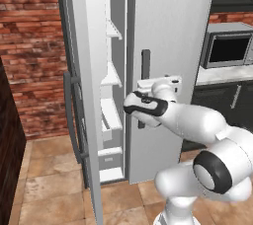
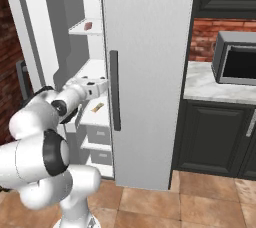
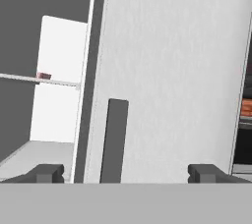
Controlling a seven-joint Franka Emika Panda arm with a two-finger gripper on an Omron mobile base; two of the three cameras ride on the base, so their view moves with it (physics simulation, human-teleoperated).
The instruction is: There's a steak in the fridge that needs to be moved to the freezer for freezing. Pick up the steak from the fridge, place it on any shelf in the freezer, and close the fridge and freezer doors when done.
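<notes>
The steak [image 2: 88, 25] is a small pink-red slab lying on an upper white shelf inside the freezer [image 2: 92, 72], and it also shows far off in the hand view [image 3: 43, 75]. The freezer door [image 1: 84, 71] stands wide open to the left. The fridge door [image 2: 150, 72] is closed, its dark bar handle [image 2: 115, 89] facing me. My gripper [image 3: 125, 173] is open and empty, held close in front of that handle [image 3: 114, 139], which sits between the fingertips and slightly left of centre. In the right base view the gripper [image 2: 106, 86] is level with the handle's upper half.
A small tan object [image 2: 97, 107] lies on a lower freezer shelf above white drawers [image 2: 100, 134]. To the right are a marble counter [image 2: 210, 87], a microwave [image 2: 237, 62] and dark cabinets [image 2: 215, 137]. A brick wall [image 1: 29, 46] stands behind the open freezer door.
</notes>
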